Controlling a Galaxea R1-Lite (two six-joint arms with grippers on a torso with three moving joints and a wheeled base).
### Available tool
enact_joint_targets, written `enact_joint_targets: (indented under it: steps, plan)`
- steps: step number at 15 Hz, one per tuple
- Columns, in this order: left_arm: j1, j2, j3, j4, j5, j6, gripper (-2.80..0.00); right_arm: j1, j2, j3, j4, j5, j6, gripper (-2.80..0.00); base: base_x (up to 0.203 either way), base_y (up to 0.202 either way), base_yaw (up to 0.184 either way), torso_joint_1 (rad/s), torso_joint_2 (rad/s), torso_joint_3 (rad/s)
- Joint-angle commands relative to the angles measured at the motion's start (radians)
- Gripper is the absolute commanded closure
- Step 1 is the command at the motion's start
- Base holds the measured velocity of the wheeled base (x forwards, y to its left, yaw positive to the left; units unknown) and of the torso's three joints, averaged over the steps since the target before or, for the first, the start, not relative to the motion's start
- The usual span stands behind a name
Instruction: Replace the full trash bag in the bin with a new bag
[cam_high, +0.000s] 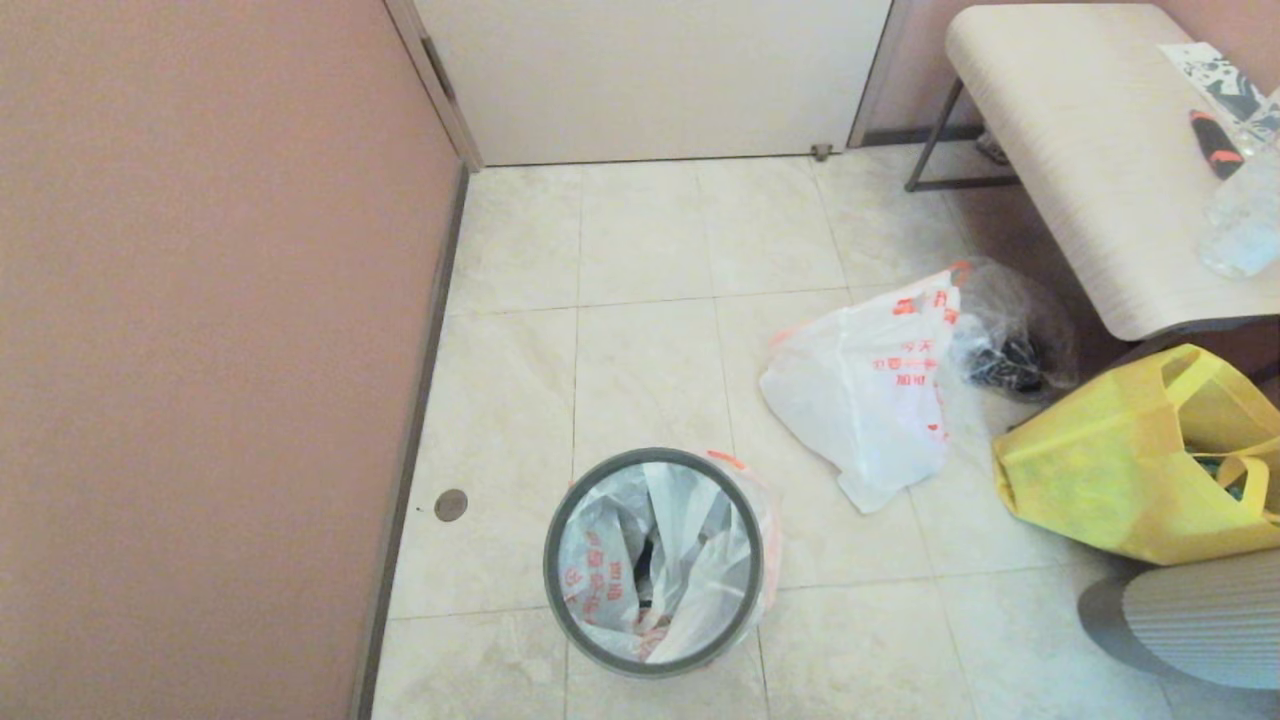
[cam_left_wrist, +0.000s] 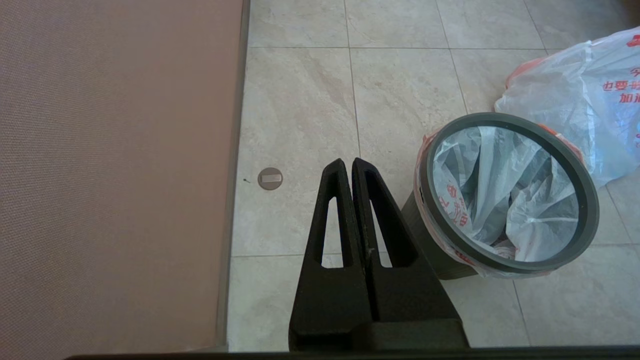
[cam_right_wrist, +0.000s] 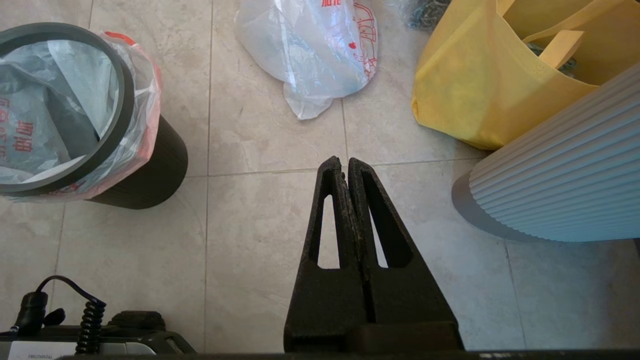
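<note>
Wall panelling (cam_high: 200, 350) in flat matt pink forms the leftmost surface, meeting glossy beige floor tiles (cam_high: 640, 360) with thin grout lines. Left gripper (cam_left_wrist: 347, 162) hangs above the tiles between that wall and the bin (cam_high: 655, 560), its two black wedge-shaped fingers pressed together, grasping nothing. Seen from the head camera, the bin is a small round dark wastebasket with a thick smooth grey hoop as rim; a thin crinkled white plastic liner with red lettering (cam_high: 640, 570) sits inside it, its orange-trimmed edge folded out under the hoop. Right of the bin and well apart from it, a white translucent plastic bag with red block lettering (cam_high: 870, 390) lies slumped on the tiles, which of the task's two bags it is cannot be told. Touching its far side is a clear wrinkled plastic bag with dark contents (cam_high: 1010, 340). Right gripper (cam_right_wrist: 345, 165) hovers over bare tile right of the bin, fingers likewise closed together and empty. Farther right stands a yellow fabric tote (cam_high: 1130, 470), soft and creased, beside a ribbed pale cylinder (cam_high: 1210, 620) and below a rounded wood-grain bench top (cam_high: 1080, 150).
</note>
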Motion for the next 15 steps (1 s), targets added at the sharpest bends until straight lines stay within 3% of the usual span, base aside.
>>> enact_joint_targets:
  steps: [1, 15]
  plan:
    - [0.0, 0.002, 0.037, -0.001, 0.0, -0.001, 0.0, 0.001, 0.002, 0.001, 0.0, 0.0, 0.0, 0.0, 0.0, 0.0, 0.0, 0.0, 0.0, 0.0]
    - [0.0, 0.002, 0.037, -0.001, 0.0, -0.001, 0.0, 0.0, 0.002, 0.001, 0.0, -0.003, 0.007, 0.0, 0.0, 0.0, 0.0, 0.0, 0.0, 0.0]
